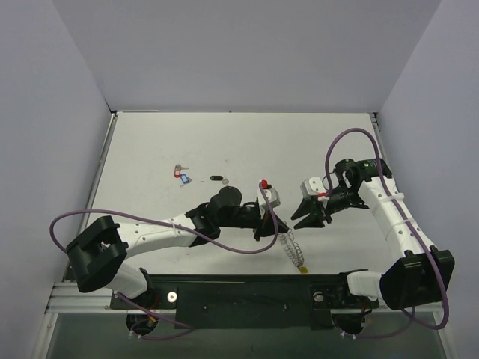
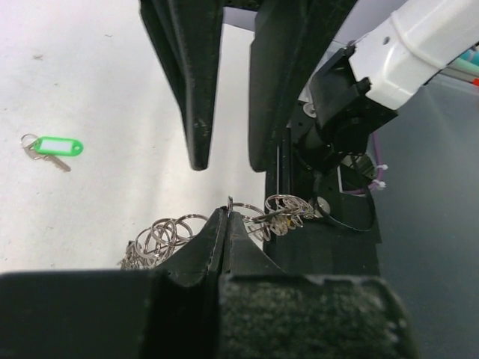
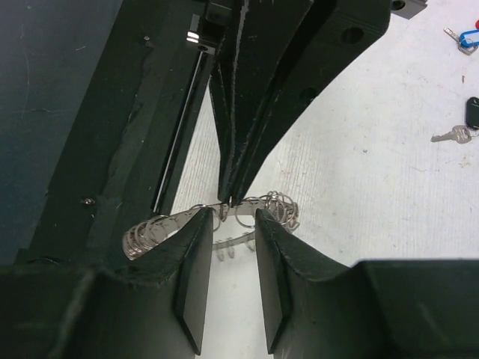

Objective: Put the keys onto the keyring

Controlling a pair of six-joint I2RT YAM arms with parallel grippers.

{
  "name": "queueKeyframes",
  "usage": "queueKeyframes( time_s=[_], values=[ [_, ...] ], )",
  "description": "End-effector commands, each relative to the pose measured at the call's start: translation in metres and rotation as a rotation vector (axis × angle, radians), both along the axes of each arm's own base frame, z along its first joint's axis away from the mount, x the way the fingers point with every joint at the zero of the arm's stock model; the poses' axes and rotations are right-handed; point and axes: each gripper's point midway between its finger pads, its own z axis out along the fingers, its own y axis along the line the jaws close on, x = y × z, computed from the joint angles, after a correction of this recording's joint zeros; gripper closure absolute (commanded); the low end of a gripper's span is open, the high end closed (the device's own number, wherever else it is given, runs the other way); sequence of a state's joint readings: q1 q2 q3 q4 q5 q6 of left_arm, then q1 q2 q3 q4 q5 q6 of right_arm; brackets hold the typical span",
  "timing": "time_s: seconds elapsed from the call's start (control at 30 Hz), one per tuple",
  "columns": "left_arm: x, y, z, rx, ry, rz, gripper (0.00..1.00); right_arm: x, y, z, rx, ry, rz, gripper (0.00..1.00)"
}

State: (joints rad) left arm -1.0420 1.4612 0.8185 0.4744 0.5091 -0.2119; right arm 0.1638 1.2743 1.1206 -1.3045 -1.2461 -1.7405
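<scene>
The keyring (image 1: 292, 249) hangs from my left gripper (image 1: 266, 229) just above the table, its yellow tag (image 1: 303, 268) lowest. In the left wrist view my left gripper (image 2: 227, 215) is shut on the ring's band, with small loops (image 2: 161, 235) bunched on either side. My right gripper (image 1: 307, 218) is mostly shut and faces it. In the right wrist view its tips (image 3: 232, 215) stand either side of the pinched spot on the ring (image 3: 153, 228). Loose keys lie far left: red (image 1: 178, 169), blue (image 1: 185, 179), black (image 1: 217, 179). A green-tagged key (image 2: 54, 146) lies on the table.
The black base plate (image 1: 247, 303) runs along the near table edge right under the ring. The blue key (image 3: 468, 37), the black key (image 3: 473, 112) and a bare silver key (image 3: 451, 136) show at the right of the right wrist view. Grey walls enclose the table.
</scene>
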Motion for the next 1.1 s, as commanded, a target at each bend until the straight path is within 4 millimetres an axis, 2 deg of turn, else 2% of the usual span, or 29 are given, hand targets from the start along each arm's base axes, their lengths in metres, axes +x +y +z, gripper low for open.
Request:
queueKeyframes(
  time_s=[0.0, 0.03, 0.07, 0.2, 0.53, 1.07],
  values=[
    [0.019, -0.005, 0.039, -0.080, -0.114, 0.080, 1.00, -0.048, -0.003, 0.014, -0.003, 0.231, -0.013, 0.75],
    [0.019, -0.005, 0.038, -0.078, -0.117, 0.083, 1.00, -0.044, -0.003, 0.012, 0.000, 0.192, -0.023, 0.75],
    [0.020, -0.004, 0.040, -0.083, -0.122, 0.089, 1.00, -0.044, -0.003, 0.008, -0.012, 0.234, -0.052, 0.75],
    [0.020, -0.006, 0.043, -0.093, -0.128, 0.084, 1.00, -0.035, -0.001, -0.004, -0.007, 0.213, -0.096, 0.75],
    [0.012, -0.014, 0.047, -0.108, -0.122, 0.046, 1.00, -0.027, -0.002, -0.003, -0.008, 0.211, -0.110, 0.71],
    [0.002, -0.019, 0.054, -0.132, -0.127, 0.019, 1.00, -0.022, -0.005, -0.009, -0.011, 0.228, -0.122, 0.69]
  ],
)
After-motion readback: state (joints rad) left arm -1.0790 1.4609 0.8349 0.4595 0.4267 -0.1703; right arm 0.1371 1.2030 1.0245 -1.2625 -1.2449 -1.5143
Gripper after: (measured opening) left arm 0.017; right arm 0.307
